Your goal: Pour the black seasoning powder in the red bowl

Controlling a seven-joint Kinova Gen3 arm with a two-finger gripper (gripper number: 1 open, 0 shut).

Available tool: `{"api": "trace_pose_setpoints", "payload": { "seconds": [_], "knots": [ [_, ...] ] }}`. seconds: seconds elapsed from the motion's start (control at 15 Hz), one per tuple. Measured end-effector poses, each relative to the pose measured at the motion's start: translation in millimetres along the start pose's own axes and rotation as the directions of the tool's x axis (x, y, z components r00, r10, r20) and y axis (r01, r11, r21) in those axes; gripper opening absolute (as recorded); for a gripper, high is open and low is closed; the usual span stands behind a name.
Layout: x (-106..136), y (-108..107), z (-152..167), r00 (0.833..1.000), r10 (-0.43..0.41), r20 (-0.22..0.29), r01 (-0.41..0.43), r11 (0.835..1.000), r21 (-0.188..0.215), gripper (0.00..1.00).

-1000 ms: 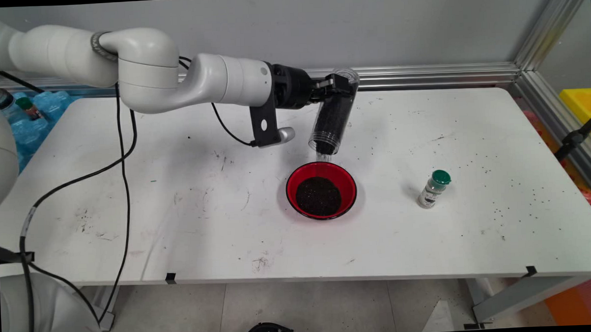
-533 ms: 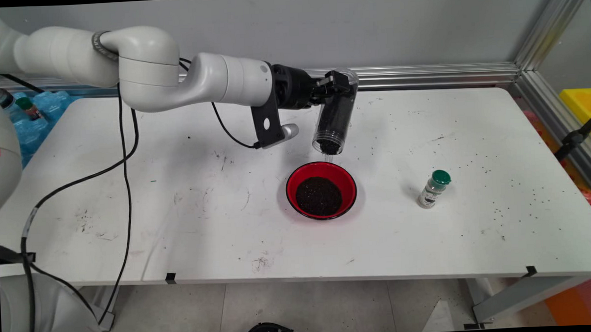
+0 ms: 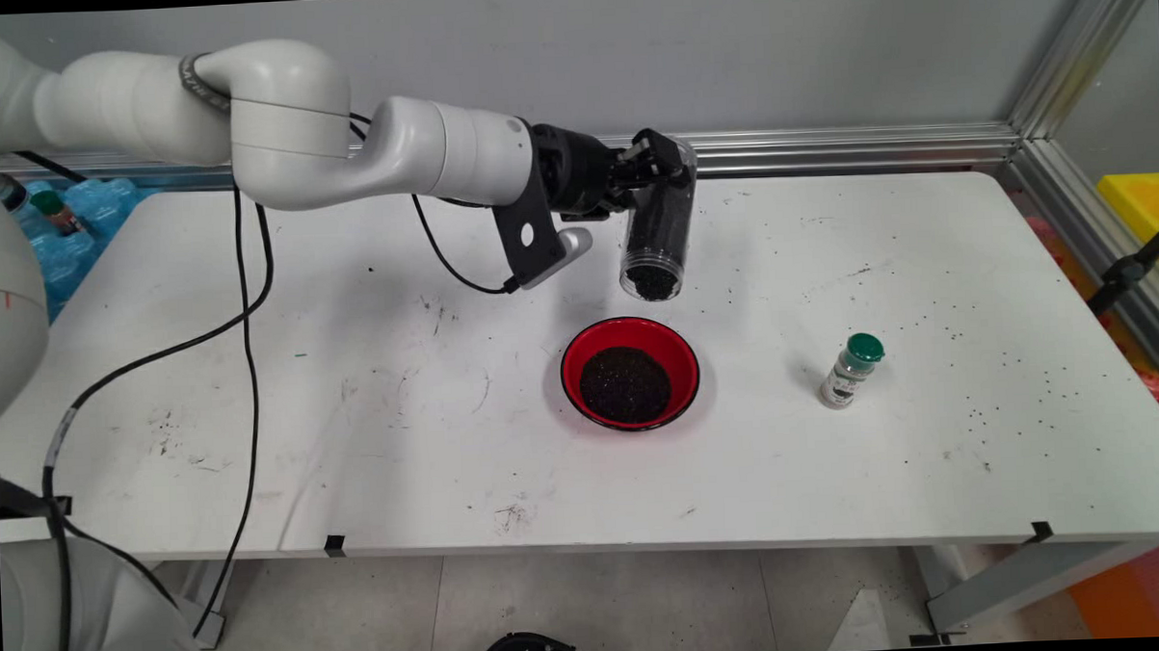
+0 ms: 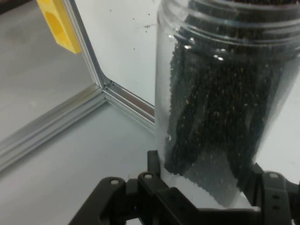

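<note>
Gripper, upper centre of the main view: clamped on a clear plastic jar of small dark grains, fingers closed against its wall near the closed end. Jar hangs mouth-down, slightly tilted, its open mouth toward the frame's bottom. Grains sit packed at the mouth; no stream is visible falling from it.

Hand view: the jar fills the right half of the frame, dark grains pressed against the clear wall, black linkage along the bottom edge. Aluminium rail and a yellow block sit in the upper left.

Red bowl, centre of the main view, just below the jar's mouth in the frame and clear of it. It holds a mound of the same dark grains, well inside the rim.

Small shaker with a green cap stands upright, right of the bowl and well apart from it. Loose grains speckle the white table, mostly toward the right side.

Judgement on handling: the mouth seems to sit nearer the bowl's far rim than its middle, so any tipping wants the mouth centred over the mound first. Turn slowly; grains this fine run fast and bounce. Hold the grip firm, since the smooth wall could slip.
</note>
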Motion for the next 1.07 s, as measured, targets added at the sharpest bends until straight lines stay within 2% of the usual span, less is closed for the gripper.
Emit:
{"api": "trace_pose_setpoints", "payload": {
  "seconds": [0.33,0.6,0.8,1.07],
  "knots": [
    [-5,-2,-1,0.991,-0.13,-0.018,0.13,0.991,-0.012,0.0],
    [-13,-5,-3,0.972,-0.235,-0.027,0.234,0.972,-0.023,0.0],
    [-19,-7,-4,0.945,-0.324,-0.038,0.323,0.946,-0.031,0.0],
    [-29,-10,-4,0.892,-0.448,-0.058,0.445,0.894,-0.05,0.0]
  ]
}}
